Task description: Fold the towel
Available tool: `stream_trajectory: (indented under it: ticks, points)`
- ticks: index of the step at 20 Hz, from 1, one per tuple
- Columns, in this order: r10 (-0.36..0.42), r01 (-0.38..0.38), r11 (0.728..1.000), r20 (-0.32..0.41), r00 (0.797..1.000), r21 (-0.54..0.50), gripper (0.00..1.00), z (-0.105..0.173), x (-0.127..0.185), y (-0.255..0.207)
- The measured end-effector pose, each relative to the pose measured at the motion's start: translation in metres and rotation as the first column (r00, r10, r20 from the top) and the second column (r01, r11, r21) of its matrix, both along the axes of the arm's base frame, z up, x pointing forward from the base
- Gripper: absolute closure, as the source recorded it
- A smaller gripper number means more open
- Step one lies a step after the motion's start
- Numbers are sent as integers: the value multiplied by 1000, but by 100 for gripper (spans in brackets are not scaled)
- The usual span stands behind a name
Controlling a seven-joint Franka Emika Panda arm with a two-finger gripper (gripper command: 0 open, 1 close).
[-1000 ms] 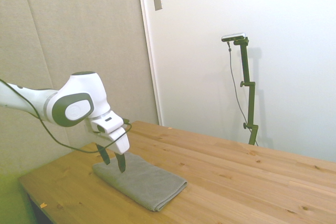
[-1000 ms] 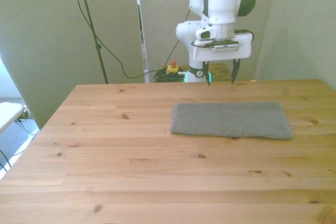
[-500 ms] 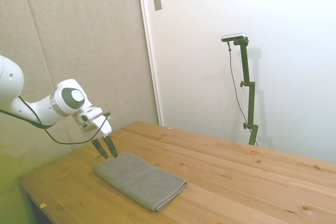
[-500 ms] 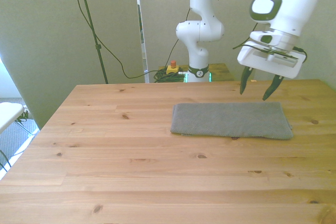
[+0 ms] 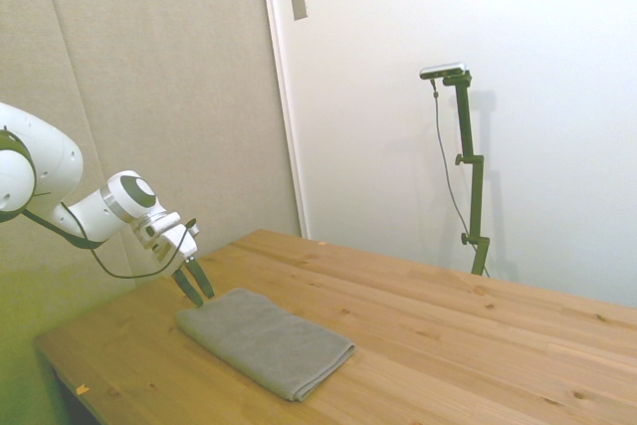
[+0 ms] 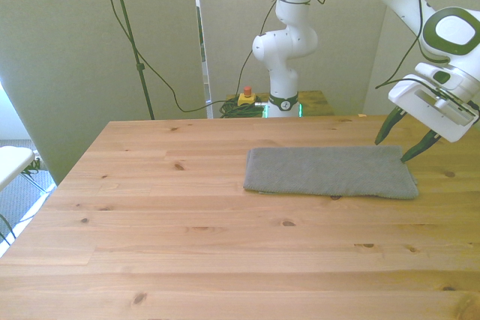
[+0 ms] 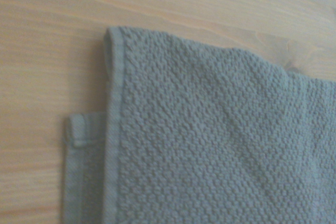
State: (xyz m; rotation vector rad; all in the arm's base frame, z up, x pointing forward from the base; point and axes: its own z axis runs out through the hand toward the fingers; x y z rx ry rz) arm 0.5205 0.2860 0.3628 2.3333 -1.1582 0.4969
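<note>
Front view, read from the left: bare boards of the wooden table (image 6: 150, 207) give way to the towel (image 6: 330, 171), a grey rectangle lying flat and already layered, its long axis running across the view and its far long edge near the back of the table. At the front view's right, the gripper (image 6: 406, 140) hangs tilted over the towel's right short end, fingers apart and empty, tips just above the far right corner and not yet touching the cloth. In the side view the gripper (image 5: 194, 284) stands at the towel's (image 5: 264, 339) end nearest the arm. The wrist view shows the towel (image 7: 210, 145) corner close up: a hemmed upper layer, with a lower layer's edge peeping out beside it. The step in hand appears to be the approach to a corner pinch. To do it well, the fingers should straddle the hem and close on every layer at that corner, since the offset lower edge could be left behind; a low, shallow descent would avoid pressing the cloth into the wood.
</note>
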Motion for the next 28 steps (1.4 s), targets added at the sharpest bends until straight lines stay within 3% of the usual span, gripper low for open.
stream_trajectory:
  ticks: [9, 16, 17, 28]
  points:
    - [-8, 8, 1000, -6, 1000, -9, 0, -17, 12, 23]
    - [-39, 39, 999, -10, 999, -26, 0, -25, 23, 7]
    - [-47, 46, 998, -10, 999, -30, 100, -25, 25, 2]
    - [-31, 31, 1000, 11, 999, -5, 100, -26, 23, -15]
